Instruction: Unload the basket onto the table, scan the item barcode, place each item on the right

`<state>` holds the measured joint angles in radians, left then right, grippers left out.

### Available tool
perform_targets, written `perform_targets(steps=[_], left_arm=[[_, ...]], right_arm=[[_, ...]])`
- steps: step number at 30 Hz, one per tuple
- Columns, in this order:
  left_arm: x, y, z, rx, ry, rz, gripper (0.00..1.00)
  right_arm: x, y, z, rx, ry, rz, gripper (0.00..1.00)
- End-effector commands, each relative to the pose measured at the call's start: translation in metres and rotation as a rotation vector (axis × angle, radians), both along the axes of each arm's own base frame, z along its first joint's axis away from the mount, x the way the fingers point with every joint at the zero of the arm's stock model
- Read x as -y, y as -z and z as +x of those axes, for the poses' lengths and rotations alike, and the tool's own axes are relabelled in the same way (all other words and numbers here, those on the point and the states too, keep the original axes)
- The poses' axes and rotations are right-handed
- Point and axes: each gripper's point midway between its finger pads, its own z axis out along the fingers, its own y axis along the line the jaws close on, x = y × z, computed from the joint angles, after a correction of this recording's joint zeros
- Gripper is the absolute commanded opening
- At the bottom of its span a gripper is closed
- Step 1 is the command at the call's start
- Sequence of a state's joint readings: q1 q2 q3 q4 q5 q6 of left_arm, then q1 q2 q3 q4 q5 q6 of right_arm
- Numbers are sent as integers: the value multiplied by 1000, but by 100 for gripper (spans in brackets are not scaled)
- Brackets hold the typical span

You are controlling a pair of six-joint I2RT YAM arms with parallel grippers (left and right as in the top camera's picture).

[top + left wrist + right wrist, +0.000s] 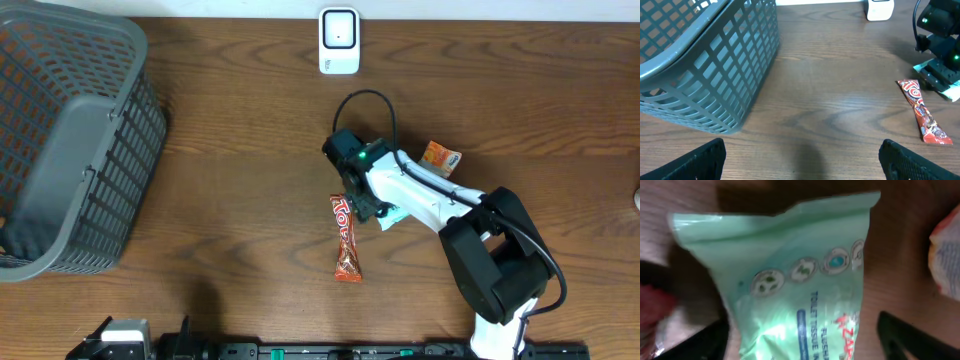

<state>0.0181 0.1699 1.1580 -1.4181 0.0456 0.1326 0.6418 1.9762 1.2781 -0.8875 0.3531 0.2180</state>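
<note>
A pale green toilet-tissue pack point(795, 280) lies flat on the wooden table and fills the right wrist view. My right gripper point(802, 337) hangs over its lower end, open: the left finger point(710, 340) is near the pack's edge and the right finger point(905, 335) stands clear of it. From overhead, the right gripper point(366, 203) covers most of the pack point(393, 215). The white scanner point(339, 40) stands at the table's far edge. My left gripper point(802, 157) is open wide over bare wood with nothing between its fingers.
A red candy bar point(345, 238) lies just left of the pack. An orange snack packet point(440, 157) lies to the right, behind the right arm. A large grey plastic basket point(70, 140) fills the far left of the table.
</note>
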Motion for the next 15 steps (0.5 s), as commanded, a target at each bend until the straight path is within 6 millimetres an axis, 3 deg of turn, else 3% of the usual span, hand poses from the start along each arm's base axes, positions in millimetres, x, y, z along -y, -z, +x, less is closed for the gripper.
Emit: perform_targets(steps=[1, 3, 6, 9, 10, 15], left_arm=[[-2, -1, -1, 6, -9, 17, 98], [-2, -1, -1, 6, -9, 17, 98], [-2, -1, -1, 6, -9, 17, 98], [-2, -1, -1, 6, -9, 17, 98], [-2, -1, -1, 6, -9, 17, 98], [-2, -1, -1, 6, -9, 17, 98]], right_arm=[[17, 10, -10, -7, -6, -58, 65], [23, 18, -17, -27, -7, -81, 52], [32, 25, -25, -36, 16, -109, 20], [26, 23, -23, -28, 19, -92, 10], [22, 21, -21, -27, 18, -75, 1], [-33, 0, -28, -194, -81, 196, 1]])
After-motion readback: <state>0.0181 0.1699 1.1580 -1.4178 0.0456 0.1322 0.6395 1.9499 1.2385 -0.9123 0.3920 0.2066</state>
